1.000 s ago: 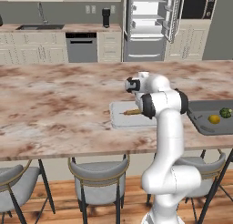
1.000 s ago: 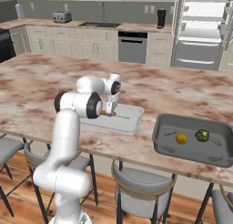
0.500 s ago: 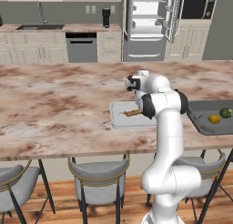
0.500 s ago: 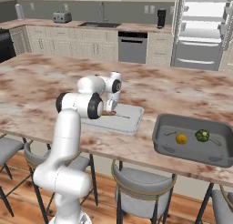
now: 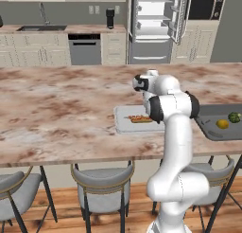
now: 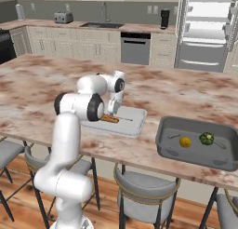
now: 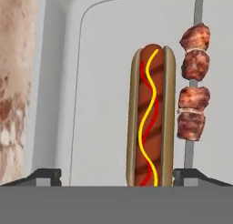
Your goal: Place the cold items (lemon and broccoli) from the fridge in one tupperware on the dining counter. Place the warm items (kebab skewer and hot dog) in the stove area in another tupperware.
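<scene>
Arm hides tray right part; skewer tip cut by top edge.

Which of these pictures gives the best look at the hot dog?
The hand view: the hot dog lies close up in the light grey tray, its bun and sauce stripes plain, beside the kebab skewer. In the left base view it is a small orange-brown streak; in the right base view the arm partly hides it.

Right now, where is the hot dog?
The hot dog lies flat in the light grey tray on the marble counter, right beside the kebab skewer, just below the robot's hand.
</scene>
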